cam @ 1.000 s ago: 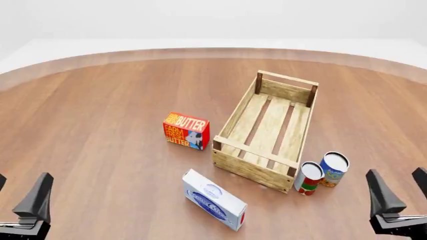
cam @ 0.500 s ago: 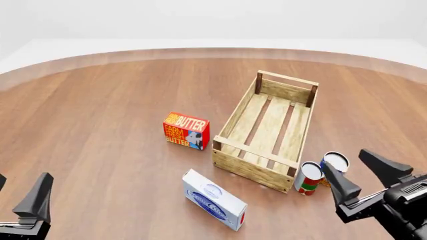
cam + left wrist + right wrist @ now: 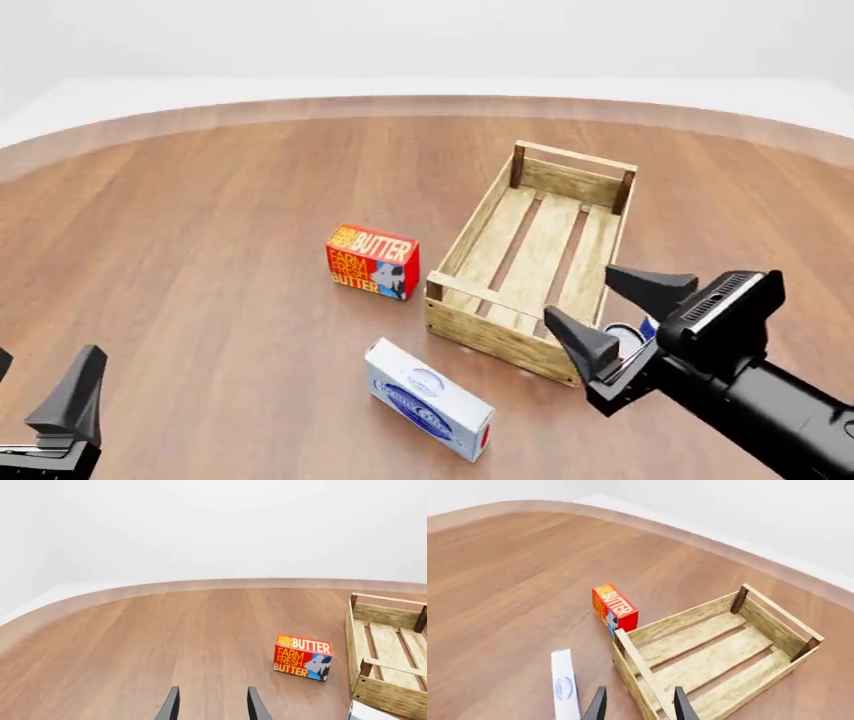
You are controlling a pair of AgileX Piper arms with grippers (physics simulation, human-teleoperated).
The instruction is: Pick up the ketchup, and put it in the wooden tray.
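Observation:
The ketchup bottle shows in none of the views. The wooden tray [image 3: 497, 336] is a light slatted crate with dark corner posts, right of centre and empty; it also shows in the left wrist view [image 3: 389, 699] and the right wrist view [image 3: 681, 622]. My right gripper [image 3: 617, 313] is open and empty, hovering at the tray's near right corner, over the cans. In its own view [image 3: 639, 706] it looks over the tray's near end. My left gripper [image 3: 38, 388] is open and empty at the bottom left, far from the tray; it also shows in the left wrist view [image 3: 212, 706].
A red butter box [image 3: 372, 261] stands left of the tray. A white and blue carton [image 3: 427, 399] lies in front of the tray. Two cans stood by the tray's near right corner; my right gripper now hides them almost fully.
My right arm has swung from the lower right edge leftward and forward, over the two cans to the tray's near right corner. The left arm has not moved.

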